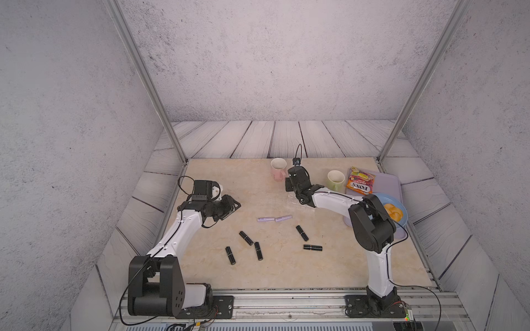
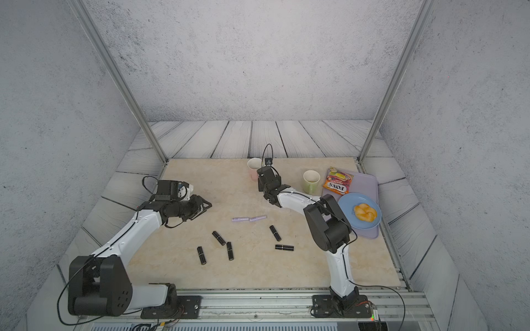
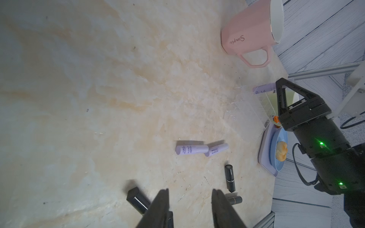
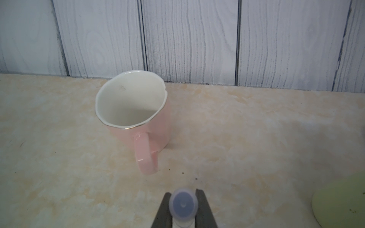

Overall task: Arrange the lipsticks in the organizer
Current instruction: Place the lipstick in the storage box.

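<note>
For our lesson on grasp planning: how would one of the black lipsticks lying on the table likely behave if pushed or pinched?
This black lipstick is a square-sided tube lying on its side on the smooth table, so a sideways nudge would probably slide it. Its glossy shell may slip in a pinch. It looks rigid and small, so likely light.

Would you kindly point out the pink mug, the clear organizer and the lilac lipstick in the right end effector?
pink mug (image 3: pixel 248 33), left wrist view, side wall.
clear organizer (image 3: pixel 246 106), left wrist view, grid cells.
lilac lipstick (image 4: pixel 182 204), right wrist view, round end cap.
</note>
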Robot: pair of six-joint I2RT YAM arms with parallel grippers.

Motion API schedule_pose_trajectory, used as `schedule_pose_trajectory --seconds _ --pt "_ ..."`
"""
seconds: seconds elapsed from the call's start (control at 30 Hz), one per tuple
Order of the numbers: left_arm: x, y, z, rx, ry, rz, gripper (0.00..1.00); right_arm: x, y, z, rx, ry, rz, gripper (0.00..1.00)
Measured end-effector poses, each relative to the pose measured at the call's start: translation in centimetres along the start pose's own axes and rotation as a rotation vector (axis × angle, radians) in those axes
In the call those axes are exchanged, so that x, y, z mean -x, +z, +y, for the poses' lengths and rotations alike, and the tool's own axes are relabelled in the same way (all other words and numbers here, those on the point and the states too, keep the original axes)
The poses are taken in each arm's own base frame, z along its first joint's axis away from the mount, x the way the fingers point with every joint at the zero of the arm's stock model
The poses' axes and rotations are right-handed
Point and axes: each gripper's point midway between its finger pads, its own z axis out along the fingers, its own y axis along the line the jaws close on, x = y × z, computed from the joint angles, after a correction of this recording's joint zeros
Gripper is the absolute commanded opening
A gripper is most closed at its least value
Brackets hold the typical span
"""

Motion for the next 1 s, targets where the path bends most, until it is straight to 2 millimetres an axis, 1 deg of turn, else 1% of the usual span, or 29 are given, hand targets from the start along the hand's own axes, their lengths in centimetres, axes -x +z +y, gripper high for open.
schedule_pose_trajectory --seconds 0.07,0.2,0.37,0.47,0.57,0.67,0.77,0.87,0.93,1.0 --pt "0.0 0.0 0.0 0.000 -0.001 0.001 0.41 -0.2 0.0 0.0 -0.001 0.000 0.002 0.01" --pt "-0.1 0.0 -0.1 -0.006 -0.005 0.005 0.41 -0.5 0.1 -0.1 -0.002 0.003 0.005 0.11" --pt "-0.1 -0.4 -0.4 -0.018 -0.008 0.001 0.41 -0.6 0.1 -0.1 -0.001 0.011 0.004 0.32" --pt "-0.1 -1.0 -1.0 -0.033 -0.005 -0.012 0.41 -0.7 0.1 -0.2 -0.004 0.015 0.007 0.41" --pt "-0.1 -1.5 -1.4 -0.046 -0.006 -0.022 0.41 -0.7 0.0 -0.2 -0.007 0.019 0.006 0.47" --pt "-0.3 -1.8 -1.4 -0.043 -0.013 -0.019 0.41 -0.6 -0.5 -0.4 -0.014 0.023 0.009 0.50" --pt "-0.8 -2.2 -1.1 -0.012 -0.025 -0.007 0.44 0.2 -2.1 -0.9 -0.027 0.031 0.020 0.53" --pt "-0.8 -3.7 -0.2 0.080 -0.022 -0.033 0.48 2.4 -5.2 -0.8 -0.011 0.055 0.043 0.56" --pt "-0.5 -5.0 0.5 0.151 -0.015 -0.073 0.51 4.1 -7.6 -0.1 0.024 0.068 0.048 0.59" --pt "-0.4 -6.2 1.4 0.221 -0.013 -0.110 0.53 4.8 -10.4 1.3 0.074 0.059 0.055 0.64"
